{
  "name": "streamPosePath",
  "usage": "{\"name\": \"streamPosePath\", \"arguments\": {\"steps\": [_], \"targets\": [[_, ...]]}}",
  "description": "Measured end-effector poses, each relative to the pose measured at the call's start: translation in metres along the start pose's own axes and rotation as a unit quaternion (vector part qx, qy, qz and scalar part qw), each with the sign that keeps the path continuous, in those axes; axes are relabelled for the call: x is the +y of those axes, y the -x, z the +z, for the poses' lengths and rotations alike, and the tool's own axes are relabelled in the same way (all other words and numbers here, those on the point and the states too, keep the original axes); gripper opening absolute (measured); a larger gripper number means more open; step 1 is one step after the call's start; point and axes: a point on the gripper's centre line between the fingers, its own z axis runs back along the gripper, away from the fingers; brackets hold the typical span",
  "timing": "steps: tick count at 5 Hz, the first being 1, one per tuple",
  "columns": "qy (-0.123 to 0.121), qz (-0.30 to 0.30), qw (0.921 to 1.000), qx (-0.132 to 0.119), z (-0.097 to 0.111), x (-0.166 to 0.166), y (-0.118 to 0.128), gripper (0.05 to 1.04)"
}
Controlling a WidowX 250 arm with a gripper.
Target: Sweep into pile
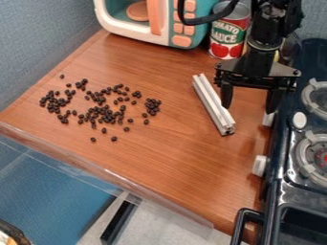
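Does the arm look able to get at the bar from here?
Likely yes: the pincer hangs open beside the bar, with nothing visible between them; it may need a small sideways shift.

A toy microwave point(167, 40) in white, teal and coral stands at the far edge of the wooden counter point(172, 167), a coral disc point(137, 11) inside it. Just beside it, a red tomato sauce can point(226, 40) stands upright. Along the right side sits a dark toy stove point(285, 162) with round grey burners and white knobs. Textured blue-grey wall point(28, 43) rises at upper left.
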Motion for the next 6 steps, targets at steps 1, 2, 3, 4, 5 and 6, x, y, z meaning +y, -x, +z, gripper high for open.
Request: {"name": "streamPosePath", "arguments": {"steps": [1,2,3,4,5,6], "targets": [[-0.009,0.000,0.9998,0.018,-0.014,0.002,0.006,1.000],[-0.010,0.008,0.9997,0.023,-0.015,0.004,0.006,1.000],[-0.018,0.032,0.9991,0.022,-0.013,0.015,-0.002,1.000],[-0.014,0.038,0.9990,0.021,-0.013,0.015,-0.004,1.000],[-0.019,0.064,0.9977,0.015,-0.013,0.020,-0.007,1.000],[-0.024,0.098,0.9948,0.012,-0.013,0.025,-0.010,1.000]]}}
